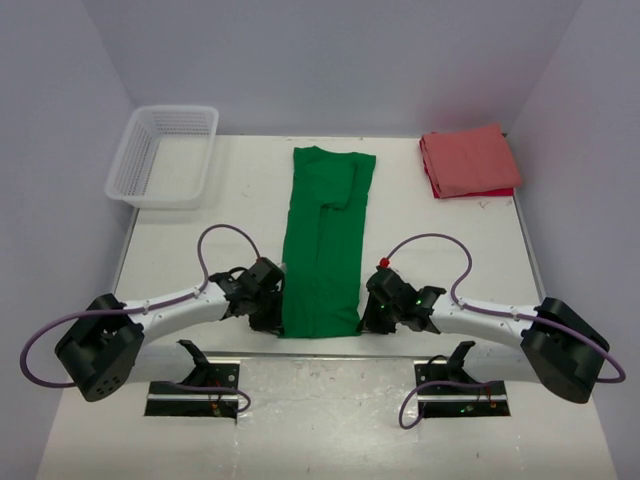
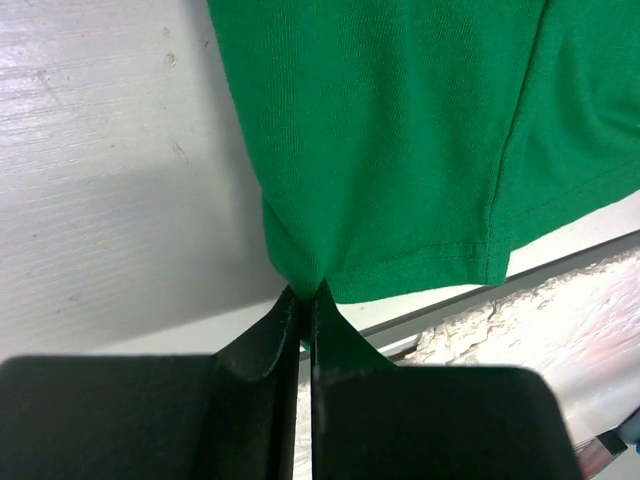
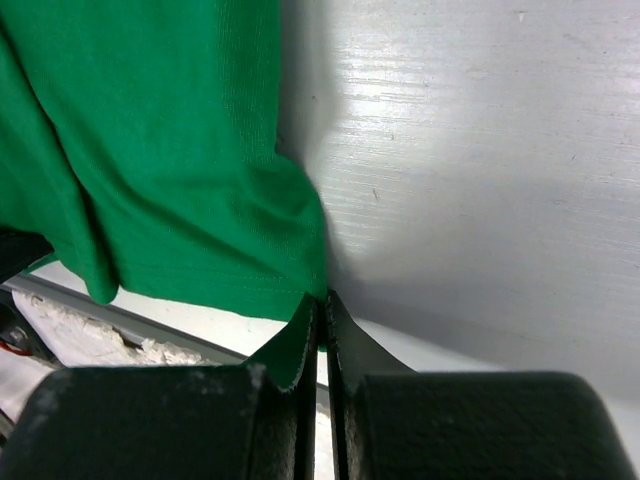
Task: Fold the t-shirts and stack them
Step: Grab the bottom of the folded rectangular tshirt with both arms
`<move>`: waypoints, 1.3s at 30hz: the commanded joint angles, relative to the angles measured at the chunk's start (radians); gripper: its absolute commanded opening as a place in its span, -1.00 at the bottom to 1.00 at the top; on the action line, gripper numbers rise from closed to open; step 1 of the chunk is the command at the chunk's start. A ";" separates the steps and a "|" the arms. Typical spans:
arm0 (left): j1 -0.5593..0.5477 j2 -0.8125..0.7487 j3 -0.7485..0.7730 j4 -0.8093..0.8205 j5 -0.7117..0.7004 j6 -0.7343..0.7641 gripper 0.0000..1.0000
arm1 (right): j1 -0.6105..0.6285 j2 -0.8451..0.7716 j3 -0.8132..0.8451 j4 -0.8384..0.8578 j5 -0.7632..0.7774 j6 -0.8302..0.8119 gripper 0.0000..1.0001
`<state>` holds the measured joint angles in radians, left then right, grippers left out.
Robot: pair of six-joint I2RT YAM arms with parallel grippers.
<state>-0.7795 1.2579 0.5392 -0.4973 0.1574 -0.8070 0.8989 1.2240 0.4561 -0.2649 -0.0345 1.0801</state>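
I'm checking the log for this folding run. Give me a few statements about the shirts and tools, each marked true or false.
1. The green shirt lies as a long strip in the middle of the table. True.
2. The red shirt sits in the basket. False: it lies folded at the far right corner, and the basket stands far left.
3. The left tool is shut on the green shirt's near hem. True.
4. The right tool hangs open. False: it is shut on the hem's other corner.
5. The shirts are stacked. False: they lie apart.
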 commanded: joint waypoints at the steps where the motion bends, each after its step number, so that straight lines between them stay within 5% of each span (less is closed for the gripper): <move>1: -0.003 -0.014 -0.028 -0.096 -0.056 0.020 -1.00 | 0.001 0.009 0.003 -0.103 0.104 0.014 -1.00; 13: -0.003 -0.048 -0.021 -0.073 -0.010 0.022 -1.00 | 0.119 -0.035 0.035 -0.063 0.045 -0.034 -1.00; 18: -0.004 -0.058 -0.021 -0.053 0.031 0.032 -1.00 | 0.218 -0.044 0.120 -0.164 0.108 0.000 -1.00; 30: -0.007 -0.127 -0.013 -0.067 0.057 0.028 -1.00 | 0.238 -0.063 0.165 -0.301 0.191 0.067 -1.00; 35: -0.007 -0.161 0.115 -0.119 -0.071 0.028 -1.00 | 0.233 -0.024 0.265 -0.405 0.290 0.040 -1.00; 39: 0.003 -0.031 0.275 -0.100 -0.122 0.075 -1.00 | 0.129 0.028 0.381 -0.451 0.321 -0.099 -1.00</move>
<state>-0.7837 1.1633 0.6781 -0.6102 0.1169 -0.7731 1.0977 1.2217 0.7376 -0.6407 0.1917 1.0779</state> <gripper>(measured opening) 0.016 0.010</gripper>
